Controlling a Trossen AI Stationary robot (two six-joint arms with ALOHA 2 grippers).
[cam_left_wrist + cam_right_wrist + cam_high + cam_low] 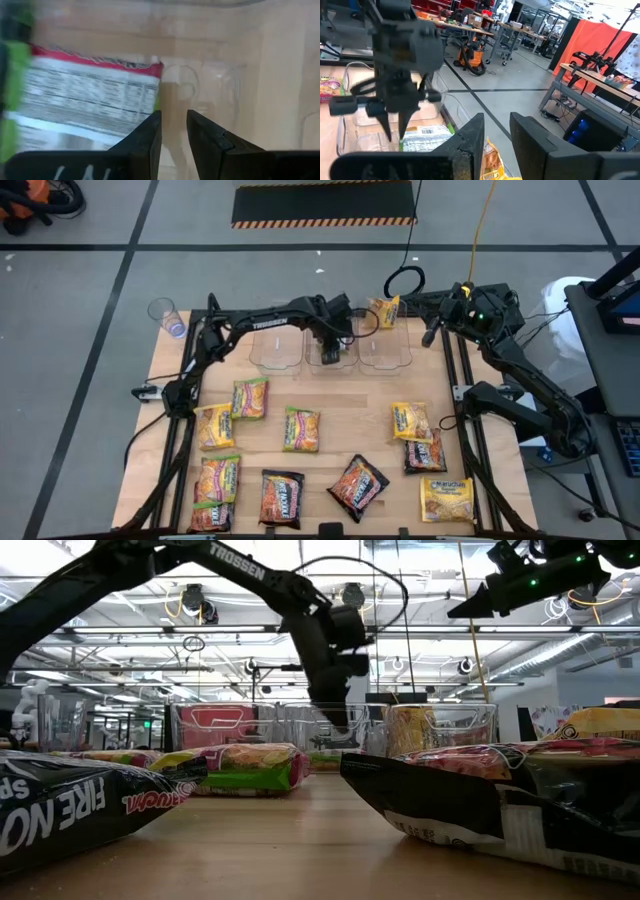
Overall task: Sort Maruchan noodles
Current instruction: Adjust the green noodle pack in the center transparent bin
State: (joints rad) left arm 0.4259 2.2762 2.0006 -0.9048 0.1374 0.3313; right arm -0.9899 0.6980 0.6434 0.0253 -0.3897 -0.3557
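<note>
Three clear bins stand along the table's far edge. My left gripper (328, 356) (173, 142) points steeply down into the middle bin (311, 366), open, with nothing between its fingers. A green-edged noodle packet (85, 105) (422, 139) lies flat on that bin's floor, label side up, just beside the fingers. A yellow packet (385, 310) sits at the far end of the right bin (385, 358). My right gripper (432, 335) (496, 135) hangs raised and level beyond the right bin, open and holding nothing. Several more packets lie on the near half of the table.
Loose packets on the table: green-edged (250, 397) (301, 429), yellow (214, 425) (412, 420) (447, 498), dark (281, 497) (357, 485) (425, 452). The left bin (275, 348) stands beside the middle one. A clear cup (165, 313) stands off the far left corner.
</note>
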